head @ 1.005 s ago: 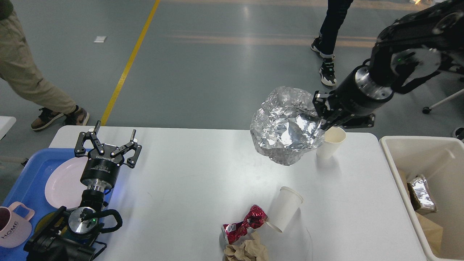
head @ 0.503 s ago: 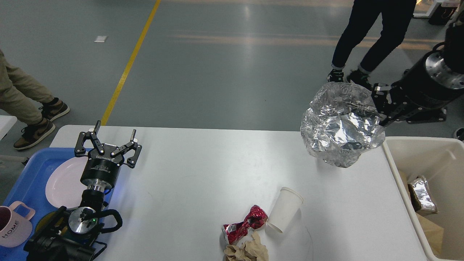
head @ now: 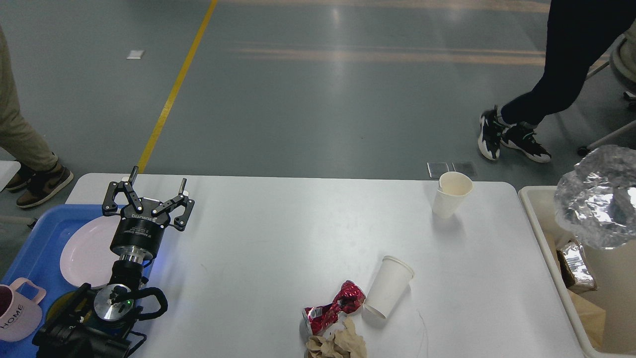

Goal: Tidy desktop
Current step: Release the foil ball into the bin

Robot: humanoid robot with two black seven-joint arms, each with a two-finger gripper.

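Observation:
The white desktop (head: 278,238) fills the middle of the head view. On it stand a white paper cup (head: 449,194) at the back right and a second paper cup (head: 390,286) tilted near the front. A crushed red can (head: 333,307) and crumpled brown paper (head: 338,343) lie beside that cup. A crumpled ball of silver foil (head: 594,199) hangs at the right edge, above the beige bin (head: 534,209). My left gripper (head: 158,177) is open and empty over the desktop's left edge. My right gripper is out of view.
A blue tray (head: 35,238) at the left holds a pink plate (head: 84,251) and a pink mug (head: 17,313). The bin holds foil scrap and brown paper. People's legs move on the floor behind the table.
The foil ball moved right, from above the back paper cup to over the bin. My right arm went out of view. The left arm has not moved.

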